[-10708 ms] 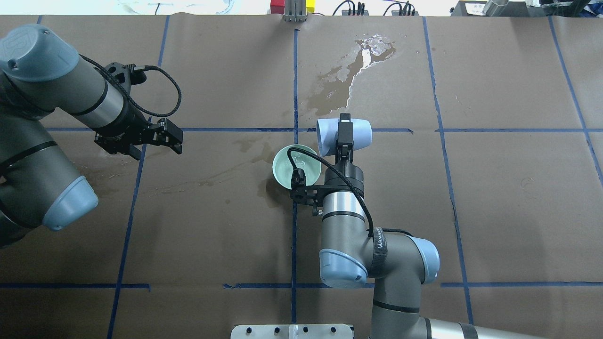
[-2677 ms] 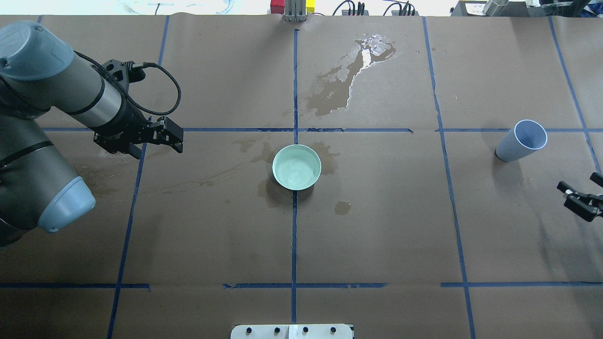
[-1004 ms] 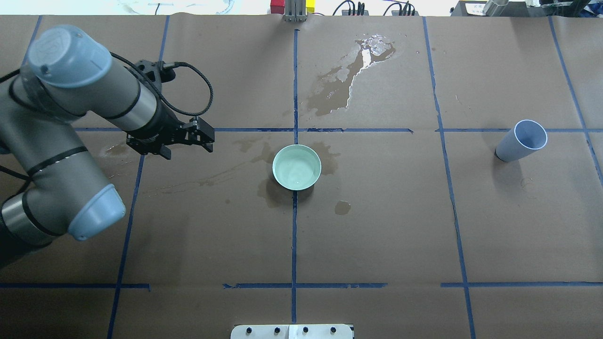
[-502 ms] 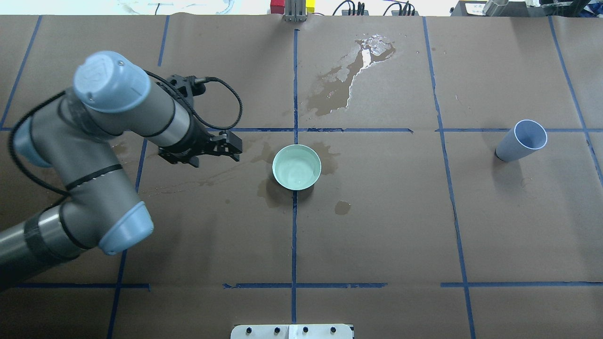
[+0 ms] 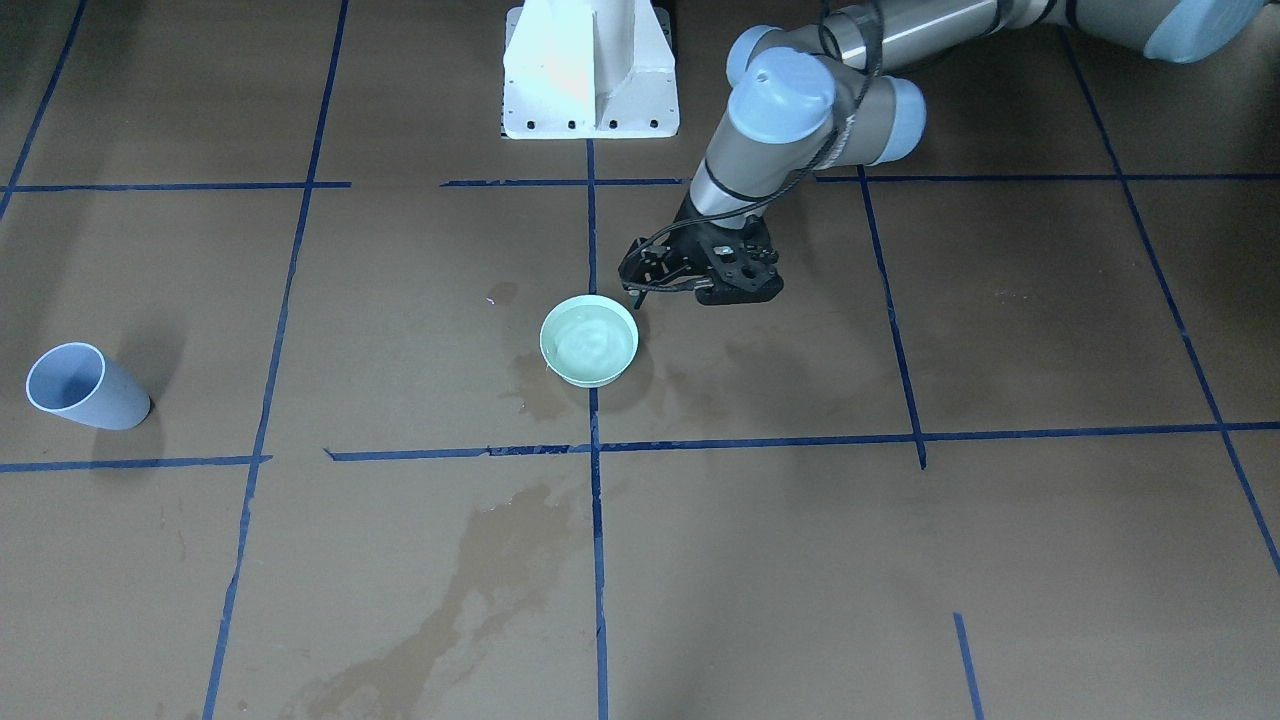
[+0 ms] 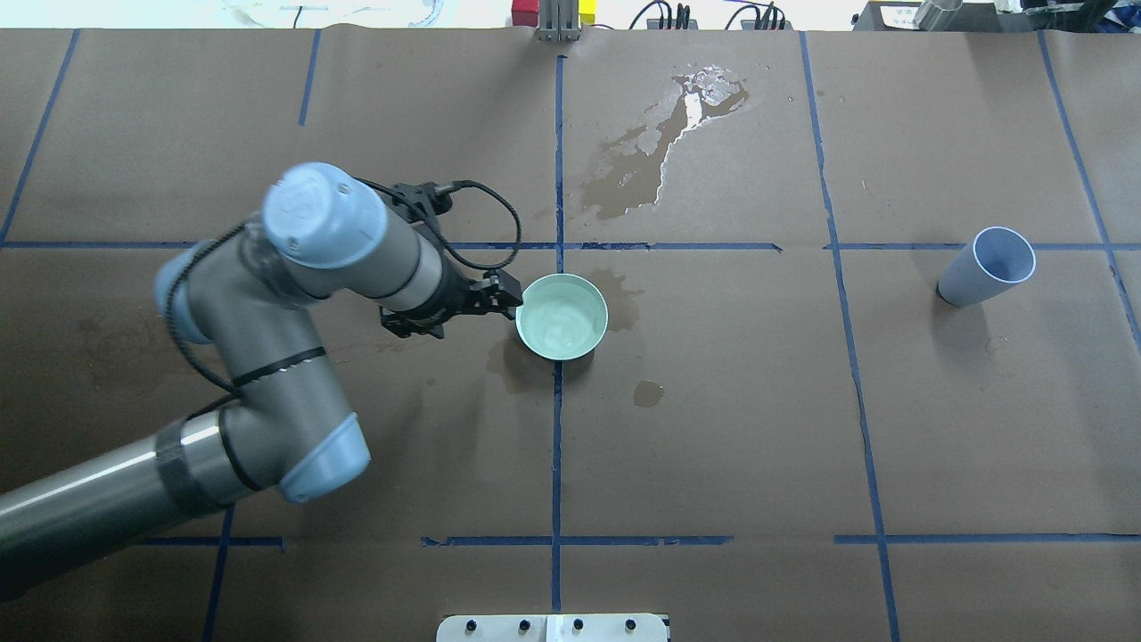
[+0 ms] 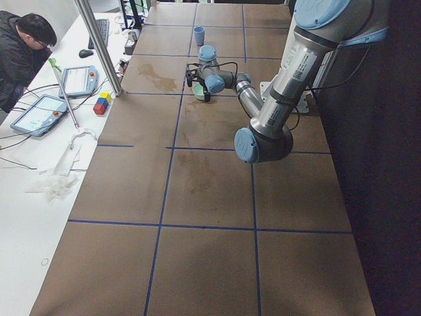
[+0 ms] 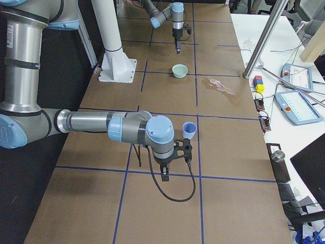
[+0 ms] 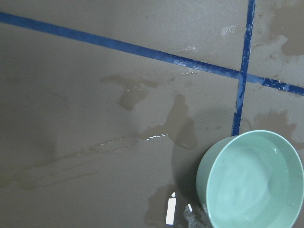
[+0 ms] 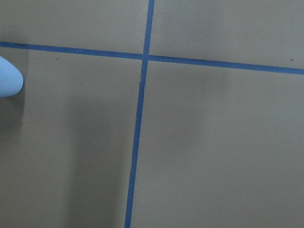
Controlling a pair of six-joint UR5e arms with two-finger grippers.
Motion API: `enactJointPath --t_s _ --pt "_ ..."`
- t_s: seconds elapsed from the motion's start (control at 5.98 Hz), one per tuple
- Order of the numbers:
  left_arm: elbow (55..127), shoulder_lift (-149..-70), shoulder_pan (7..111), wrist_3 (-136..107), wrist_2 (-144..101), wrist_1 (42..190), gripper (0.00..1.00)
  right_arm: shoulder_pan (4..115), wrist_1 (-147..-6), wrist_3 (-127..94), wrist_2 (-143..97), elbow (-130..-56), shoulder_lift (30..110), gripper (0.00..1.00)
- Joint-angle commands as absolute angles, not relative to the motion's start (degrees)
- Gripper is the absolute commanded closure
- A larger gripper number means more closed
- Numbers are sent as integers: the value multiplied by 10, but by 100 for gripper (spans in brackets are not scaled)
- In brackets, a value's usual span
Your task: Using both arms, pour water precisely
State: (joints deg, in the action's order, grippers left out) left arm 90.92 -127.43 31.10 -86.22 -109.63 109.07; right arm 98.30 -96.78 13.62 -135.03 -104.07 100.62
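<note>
A mint green bowl [image 6: 562, 316] holds the water [image 6: 560, 323] at the table's middle; it also shows in the front view [image 5: 589, 340] and the left wrist view [image 9: 251, 183]. My left gripper [image 6: 508, 300] is open and empty, low at the bowl's left rim, also seen from the front [image 5: 638, 292]. A pale blue cup [image 6: 985, 267] stands upright and alone at the right. My right gripper [image 8: 164, 175] shows only in the exterior right view, near the cup [image 8: 189, 130]; I cannot tell whether it is open or shut.
A large wet puddle [image 6: 660, 152] lies on the brown paper beyond the bowl. Smaller wet stains [image 6: 648, 392] ring the bowl. The white pedestal [image 5: 590, 70] stands at the robot's side. Blue tape lines [image 6: 557, 446] cross the table.
The right arm poured from the blue cup, set it down at the right and left the overhead view. My left arm has swung right, from the far left up to the bowl's rim.
</note>
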Motion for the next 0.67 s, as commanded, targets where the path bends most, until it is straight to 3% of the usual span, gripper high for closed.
enactJointPath --t_s 0.0,0.17,0.5 --pt "846 -1319 293 -895 -1079 1093 0 982 -969 137 -1350 -1039 1006 0" --pt "837 -1327 293 -896 -1079 1093 1 982 -969 138 -1350 -1038 1006 0" --pt "834 -1326 293 -898 -1080 1093 68 982 -969 142 -1349 -1034 1006 0"
